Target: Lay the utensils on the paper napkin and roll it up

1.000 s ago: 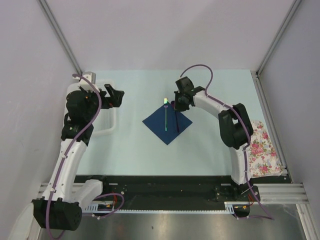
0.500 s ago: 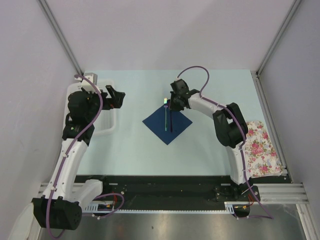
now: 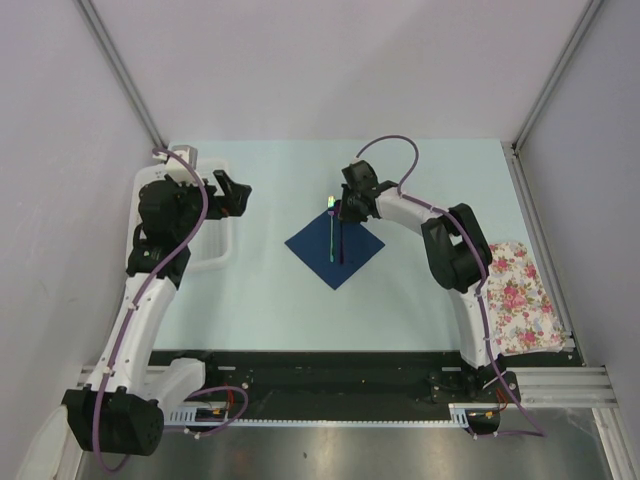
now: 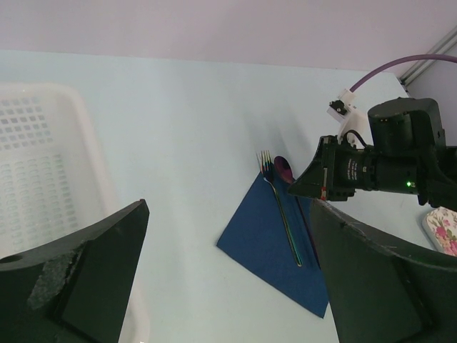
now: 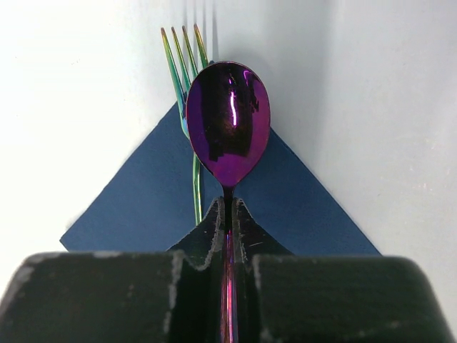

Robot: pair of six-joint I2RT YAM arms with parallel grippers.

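Note:
The navy paper napkin (image 3: pixel 335 246) lies as a diamond mid-table, also in the left wrist view (image 4: pixel 275 239) and the right wrist view (image 5: pixel 128 207). A fork (image 3: pixel 331 228) lies on it, tines past the far corner (image 5: pixel 184 57). My right gripper (image 3: pixel 347 210) is shut on the neck of an iridescent purple spoon (image 5: pixel 228 121) and holds it over the napkin's far corner, beside the fork. The spoon handle (image 3: pixel 343 240) reaches back over the napkin. My left gripper (image 3: pixel 237 195) is open and empty, off to the left above the table.
A white perforated basket (image 4: pixel 43 179) (image 3: pixel 215 245) stands at the left edge, under the left arm. A white cloth with pink flowers (image 3: pixel 520 295) lies at the right edge. Grey walls enclose the table.
My right gripper has moved slightly left and down with the spoon, bringing it closer to the fork over the napkin. The left arm has barely moved.

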